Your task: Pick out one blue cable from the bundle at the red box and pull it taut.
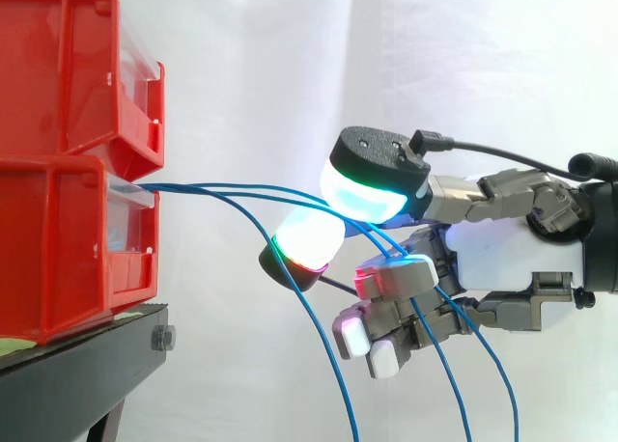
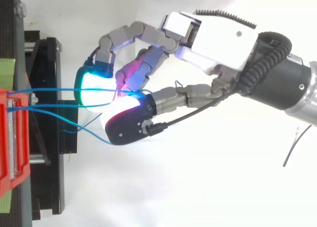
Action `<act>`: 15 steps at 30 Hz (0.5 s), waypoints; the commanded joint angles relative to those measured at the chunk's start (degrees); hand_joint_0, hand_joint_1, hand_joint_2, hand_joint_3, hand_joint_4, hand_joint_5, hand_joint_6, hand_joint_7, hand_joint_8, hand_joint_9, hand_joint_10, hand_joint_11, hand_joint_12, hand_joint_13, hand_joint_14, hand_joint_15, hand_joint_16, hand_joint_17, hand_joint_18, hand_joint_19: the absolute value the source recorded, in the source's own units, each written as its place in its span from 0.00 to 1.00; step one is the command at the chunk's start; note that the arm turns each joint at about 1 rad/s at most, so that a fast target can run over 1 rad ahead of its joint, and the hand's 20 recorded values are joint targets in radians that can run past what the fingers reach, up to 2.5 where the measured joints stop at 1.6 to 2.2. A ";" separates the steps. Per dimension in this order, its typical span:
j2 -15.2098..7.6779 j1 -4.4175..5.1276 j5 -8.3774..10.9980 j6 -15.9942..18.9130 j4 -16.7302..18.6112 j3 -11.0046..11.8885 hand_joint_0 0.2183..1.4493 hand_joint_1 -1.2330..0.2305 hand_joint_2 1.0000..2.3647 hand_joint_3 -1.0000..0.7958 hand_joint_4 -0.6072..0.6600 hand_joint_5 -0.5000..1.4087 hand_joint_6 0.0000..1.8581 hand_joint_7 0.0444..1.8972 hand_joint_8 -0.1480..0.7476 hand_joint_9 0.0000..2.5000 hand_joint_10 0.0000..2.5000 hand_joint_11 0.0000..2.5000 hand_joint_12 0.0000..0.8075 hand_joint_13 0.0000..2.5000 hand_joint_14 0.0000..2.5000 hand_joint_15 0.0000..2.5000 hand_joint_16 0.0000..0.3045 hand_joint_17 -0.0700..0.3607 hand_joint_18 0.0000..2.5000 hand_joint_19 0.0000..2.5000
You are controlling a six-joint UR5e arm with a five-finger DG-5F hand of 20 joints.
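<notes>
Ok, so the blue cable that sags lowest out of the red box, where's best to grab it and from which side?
Grip the sagging blue cable on its hanging stretch under the hand: there it hangs clear of the other blue cables, while at the red box they all bunch together. Probably come level from the arm's side, closing across the strand.

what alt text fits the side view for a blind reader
A robot hand reaching in from the right pinches blue cables between glowing fingertip pads. The cables run from the lower of two stacked red bins on a black stand, and loose ends hang below the hand.
</notes>
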 commanded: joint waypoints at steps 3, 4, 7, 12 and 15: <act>0.04 0.00 0.00 0.00 -0.11 0.08 0.25 0.47 0.00 0.28 0.49 0.18 0.44 0.48 0.42 0.53 0.01 0.66 0.45 0.39 0.01 0.36 0.17 0.44 0.29 0.36; -0.05 0.00 0.00 0.00 -0.11 -0.01 0.25 0.48 0.00 0.28 0.50 0.18 0.44 0.48 0.43 0.53 0.01 0.66 0.44 0.39 0.01 0.36 0.17 0.43 0.29 0.36; 0.04 0.00 0.00 0.00 -0.11 0.08 0.28 0.51 0.00 0.28 0.49 0.19 0.44 0.49 0.42 0.53 0.01 0.66 0.43 0.39 0.01 0.36 0.17 0.43 0.28 0.37; -0.05 0.00 0.00 0.00 -0.11 -0.01 0.32 0.51 0.00 0.28 0.48 0.19 0.44 0.50 0.40 0.54 0.01 0.66 0.42 0.39 0.01 0.36 0.16 0.42 0.28 0.38; -0.05 0.00 0.00 0.00 -0.11 -0.01 0.33 0.48 0.00 0.30 0.48 0.19 0.44 0.49 0.42 0.54 0.01 0.65 0.43 0.39 0.01 0.36 0.16 0.42 0.28 0.38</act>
